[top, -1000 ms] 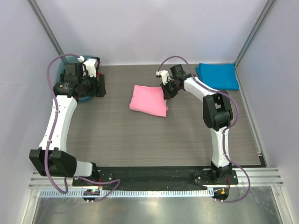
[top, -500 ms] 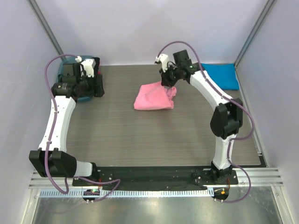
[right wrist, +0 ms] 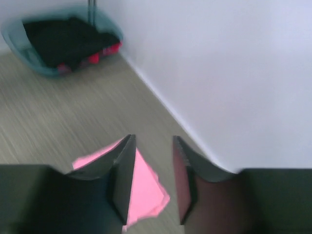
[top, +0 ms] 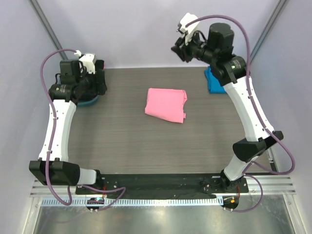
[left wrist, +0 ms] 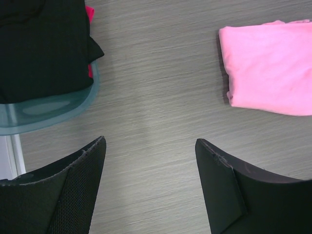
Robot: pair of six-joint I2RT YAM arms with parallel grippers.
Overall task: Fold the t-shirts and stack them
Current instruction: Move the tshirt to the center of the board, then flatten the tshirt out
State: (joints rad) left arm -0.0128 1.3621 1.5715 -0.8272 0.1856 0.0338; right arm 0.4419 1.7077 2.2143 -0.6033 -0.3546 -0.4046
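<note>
We see pink t-shirt [top: 166, 105] folded, centre of table [top: 122, 131]; blue t-shirt [top: 212, 87] far right, well apart. R gripper [right wrist: 153, 141] raised, jaws apart, empty, nearer both. L gripper [left wrist: 150, 146] wide open, empty, by tub [left wrist: 48, 109] far left. We judge: stacking needs rightward carry.

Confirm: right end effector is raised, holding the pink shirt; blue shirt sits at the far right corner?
Not holding. The right end effector is raised but open and empty, per the right wrist view; the pink shirt lies folded on the table. The blue shirt does sit at the far right corner.
</note>
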